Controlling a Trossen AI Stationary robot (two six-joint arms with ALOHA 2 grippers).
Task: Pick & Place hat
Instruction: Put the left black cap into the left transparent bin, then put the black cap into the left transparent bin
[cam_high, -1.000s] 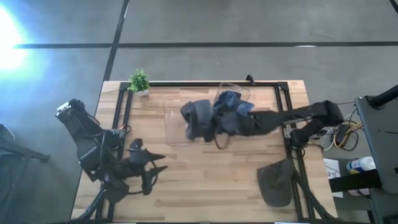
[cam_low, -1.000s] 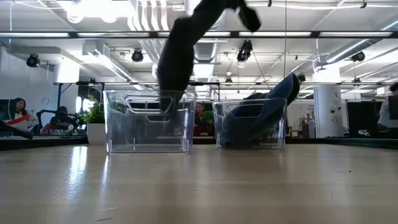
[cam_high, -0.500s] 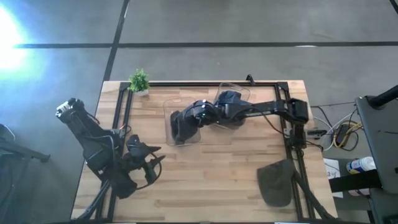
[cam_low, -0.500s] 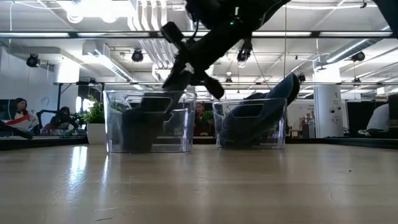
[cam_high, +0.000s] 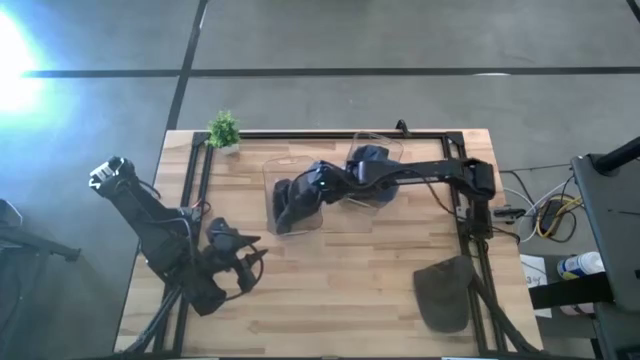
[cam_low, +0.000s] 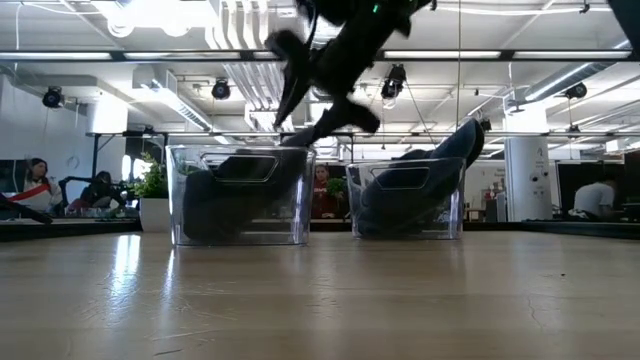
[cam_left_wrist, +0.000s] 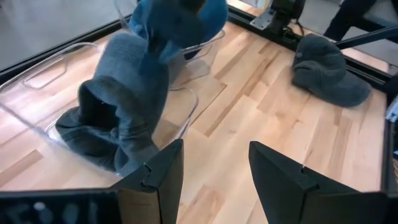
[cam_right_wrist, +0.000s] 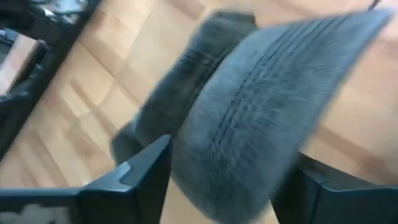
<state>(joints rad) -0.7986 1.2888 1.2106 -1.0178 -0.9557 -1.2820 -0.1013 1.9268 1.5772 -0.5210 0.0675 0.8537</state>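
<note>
Grey hat (cam_high: 292, 205) lies slumped inside the left clear bin (cam_high: 272, 176), with the right gripper (cam_high: 322, 184) just above it, fingers spread and holding nothing. Left gripper (cam_left_wrist: 214, 165) waits open near the table's front-left, empty.

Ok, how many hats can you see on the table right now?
3: a dark grey hat in the left clear bin, a blue hat in the right clear bin, and a grey cap at the table's right edge.

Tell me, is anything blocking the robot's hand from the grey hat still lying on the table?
Nothing visible blocks it. The grey hat lies alone on bare wood near the table's right corner. The right hand is over the left clear bin.
</note>
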